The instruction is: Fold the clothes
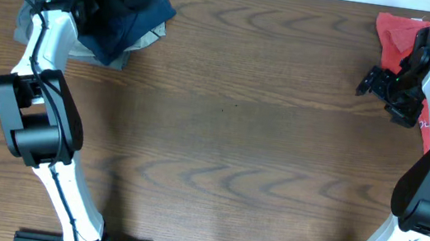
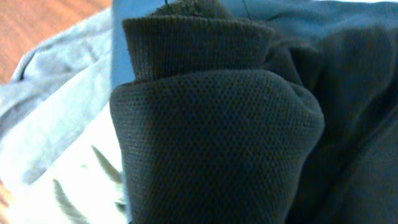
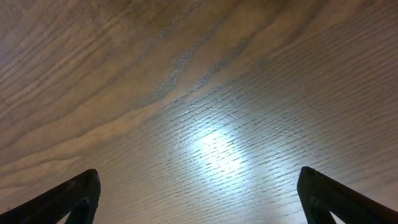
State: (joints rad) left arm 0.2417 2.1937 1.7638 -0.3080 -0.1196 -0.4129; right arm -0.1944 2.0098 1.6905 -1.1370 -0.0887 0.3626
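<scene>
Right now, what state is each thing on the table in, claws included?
black garment, bunched and folded over itself in the pile, not laid flat
navy garment, crumpled in the same pile
grey garment, crumpled at the pile's edge
red shirt, crumpled at the far right corner
left claw, above the pile; grip cannot be told
right claw, open, empty, over bare table
</scene>
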